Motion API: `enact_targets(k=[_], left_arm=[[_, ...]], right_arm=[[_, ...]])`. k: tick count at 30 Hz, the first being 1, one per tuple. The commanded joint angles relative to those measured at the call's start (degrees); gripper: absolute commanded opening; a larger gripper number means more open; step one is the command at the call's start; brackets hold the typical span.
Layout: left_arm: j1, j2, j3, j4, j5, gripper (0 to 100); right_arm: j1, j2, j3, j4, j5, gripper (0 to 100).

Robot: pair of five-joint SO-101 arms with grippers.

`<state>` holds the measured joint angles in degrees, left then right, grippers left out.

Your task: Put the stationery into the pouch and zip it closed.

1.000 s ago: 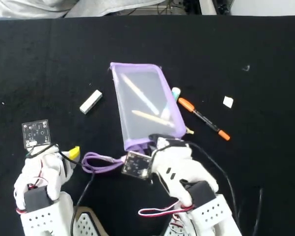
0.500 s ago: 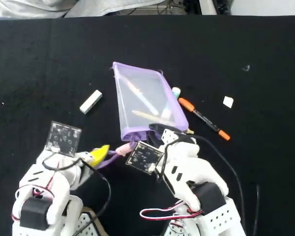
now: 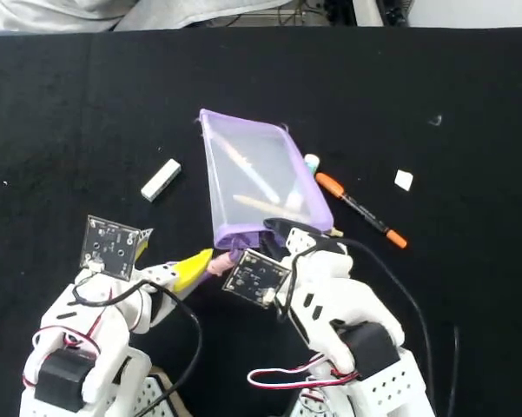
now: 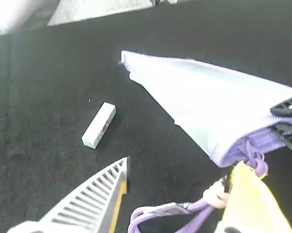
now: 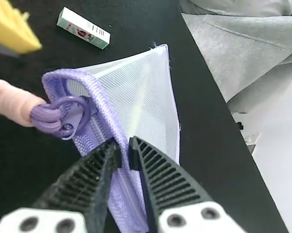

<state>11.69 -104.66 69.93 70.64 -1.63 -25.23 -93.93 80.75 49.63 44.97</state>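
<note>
The translucent purple mesh pouch [image 3: 256, 178] lay on the black desk [image 3: 434, 78]. The right gripper [image 5: 125, 148] was clenched on the pouch's zipper edge at its near corner. The left gripper [image 4: 180, 165] stood released, its yellow finger close to the pink bead [image 4: 214, 190] on the purple zip strap [image 4: 175, 209]. An orange marker pen [image 3: 360, 210] lay just beside the pouch.
</note>
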Motion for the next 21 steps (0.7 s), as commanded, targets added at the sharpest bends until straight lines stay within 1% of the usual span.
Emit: enact_targets(k=[1, 4, 10, 13, 17, 21], left_arm=[[0.75, 0.09, 2.15, -4.13, 0.35, 33], [0.84, 0.09, 5.76, -7.21, 0.35, 33], [0.92, 0.09, 6.64, -7.74, 0.35, 33], [0.92, 0.09, 7.08, -8.7, 0.35, 33], [0.84, 0.09, 10.24, -11.96, 0.35, 33], [0.84, 0.09, 12.09, -13.98, 0.26, 33]], right_arm=[[-1.93, 0.04, -3.56, 0.35, -1.93, 1.1], [-3.08, 0.04, -3.74, 0.44, -2.11, 1.1], [-4.04, 0.04, -4.26, 0.44, -2.11, 1.1], [-4.48, -0.22, -5.67, 2.81, -2.11, 1.1], [-7.47, -0.48, -8.13, 6.86, -2.11, 1.1], [-8.09, -0.48, -8.57, 7.65, -2.11, 1.1]])
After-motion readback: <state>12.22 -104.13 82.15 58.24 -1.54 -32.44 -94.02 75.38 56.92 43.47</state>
